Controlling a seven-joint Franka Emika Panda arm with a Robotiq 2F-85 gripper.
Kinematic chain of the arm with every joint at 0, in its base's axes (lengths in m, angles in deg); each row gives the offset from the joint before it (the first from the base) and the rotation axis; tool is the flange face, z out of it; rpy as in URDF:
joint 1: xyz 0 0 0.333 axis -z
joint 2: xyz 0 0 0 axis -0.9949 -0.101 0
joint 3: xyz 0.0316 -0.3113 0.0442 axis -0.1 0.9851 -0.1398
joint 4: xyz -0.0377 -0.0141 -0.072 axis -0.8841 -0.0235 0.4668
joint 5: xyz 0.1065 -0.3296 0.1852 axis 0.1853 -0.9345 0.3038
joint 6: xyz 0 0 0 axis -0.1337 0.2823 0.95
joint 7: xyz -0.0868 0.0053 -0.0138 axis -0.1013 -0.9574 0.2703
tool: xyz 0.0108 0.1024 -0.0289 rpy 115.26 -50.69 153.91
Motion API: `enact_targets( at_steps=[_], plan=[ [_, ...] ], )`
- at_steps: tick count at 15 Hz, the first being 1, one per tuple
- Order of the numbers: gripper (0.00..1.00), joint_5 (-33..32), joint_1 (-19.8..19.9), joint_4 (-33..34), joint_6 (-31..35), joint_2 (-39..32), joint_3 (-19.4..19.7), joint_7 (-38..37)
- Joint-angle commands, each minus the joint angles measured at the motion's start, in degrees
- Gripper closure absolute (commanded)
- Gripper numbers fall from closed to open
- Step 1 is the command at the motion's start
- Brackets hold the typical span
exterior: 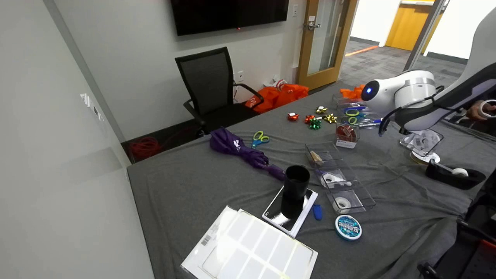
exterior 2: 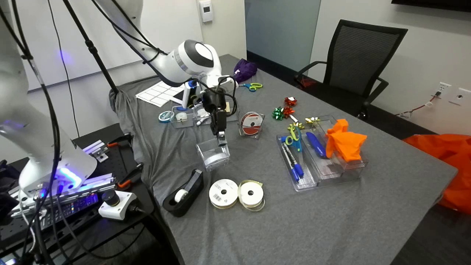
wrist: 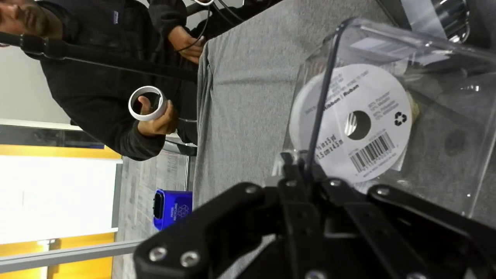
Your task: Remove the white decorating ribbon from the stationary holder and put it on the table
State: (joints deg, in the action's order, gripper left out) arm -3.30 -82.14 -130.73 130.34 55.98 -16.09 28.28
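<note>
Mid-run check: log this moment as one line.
gripper: shut on edge of clear holder | clear holder: tilted | white ribbon: inside clear holder, not yet out | two other spools: on table

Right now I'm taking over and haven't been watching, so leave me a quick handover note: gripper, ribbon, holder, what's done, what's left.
Gripper: shut on the rim of the clear holder, which is tilted.
Ribbon: in the wrist view a white ribbon spool shows through the holder; whether inside or beyond it, I can't tell. In an exterior view two white spools lie on the table beside the tape dispenser.
Done: holder gripped; whether either loose spool is the wanted ribbon, I can't tell.
Left: check the holder; if ribbon is inside, probably ease it out onto the table.
</note>
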Motion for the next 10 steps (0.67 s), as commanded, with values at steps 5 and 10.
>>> enact_targets(
  at_steps=[5, 10],
  plan=[
    [0.98, -4.2, 2.7, 7.8, 1.9, -9.2, -0.3, -3.3],
    [0.98, -5.5, 3.9, 10.3, 4.6, -12.0, -0.7, -6.7]
  ],
)
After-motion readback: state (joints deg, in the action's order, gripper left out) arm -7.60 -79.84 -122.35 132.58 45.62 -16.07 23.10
